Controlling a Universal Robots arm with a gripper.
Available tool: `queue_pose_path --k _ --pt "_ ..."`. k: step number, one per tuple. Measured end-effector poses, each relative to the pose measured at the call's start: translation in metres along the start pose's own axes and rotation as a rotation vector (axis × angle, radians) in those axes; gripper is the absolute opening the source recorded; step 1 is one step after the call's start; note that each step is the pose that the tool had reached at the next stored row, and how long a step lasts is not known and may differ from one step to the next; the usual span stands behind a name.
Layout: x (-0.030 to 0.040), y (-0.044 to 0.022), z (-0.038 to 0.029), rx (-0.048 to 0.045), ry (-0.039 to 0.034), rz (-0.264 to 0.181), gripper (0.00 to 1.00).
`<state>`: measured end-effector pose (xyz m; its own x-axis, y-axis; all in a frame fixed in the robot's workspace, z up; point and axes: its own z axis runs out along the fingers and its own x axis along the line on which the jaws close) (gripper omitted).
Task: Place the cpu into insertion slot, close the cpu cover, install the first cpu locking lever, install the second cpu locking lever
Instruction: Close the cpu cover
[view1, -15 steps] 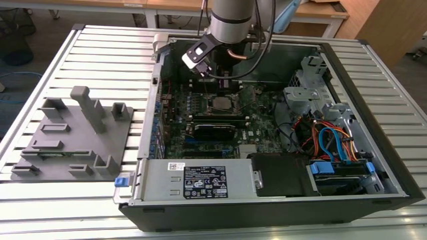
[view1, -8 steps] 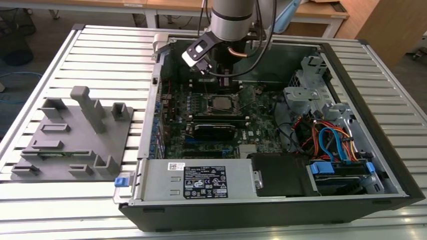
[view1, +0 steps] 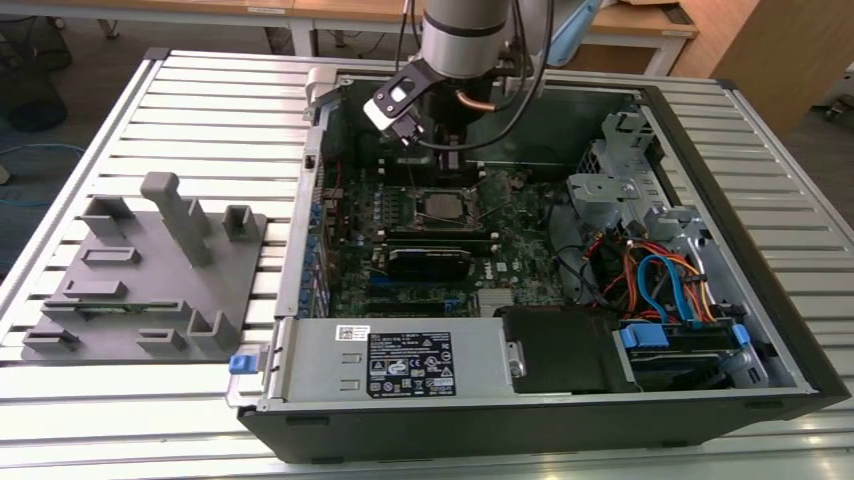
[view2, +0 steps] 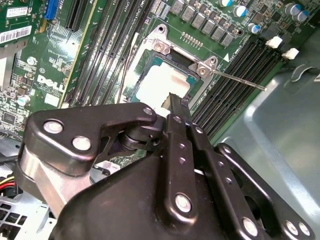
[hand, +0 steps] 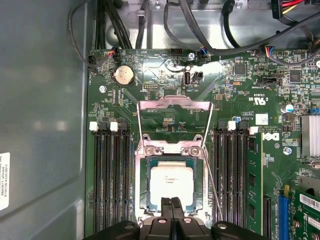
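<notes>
Slatted metal tabletop (view1: 200, 110), open computer case (view1: 534, 435): chip seated, cover open.

Chip (hand: 171, 182) sits square in the socket (hand: 170, 149), silver top up. Fingers (hand: 166, 210) are pressed together with nothing between them, tips at the middle of one chip edge; contact cannot be confirmed. Cover (hand: 175, 103) lies swung back over the board, straight beyond the chip from the fingers, hinged along the chip's opposite edge. Lever rod (hand: 212, 185) stands free beside the socket. Arm comes down steeply into the case, wrist upright over the socket.

Dull silver metal cpu (hand: 171, 181), glossy black end effector (hand: 171, 201), matt metal case (hand: 40, 100)
</notes>
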<state>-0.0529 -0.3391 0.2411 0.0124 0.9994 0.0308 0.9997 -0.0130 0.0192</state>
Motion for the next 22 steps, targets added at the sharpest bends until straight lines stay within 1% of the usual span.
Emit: queue_pose_path --k 22 --pt "0.0002 0.0001 -0.0060 0.0000 0.0001 0.000 0.10"
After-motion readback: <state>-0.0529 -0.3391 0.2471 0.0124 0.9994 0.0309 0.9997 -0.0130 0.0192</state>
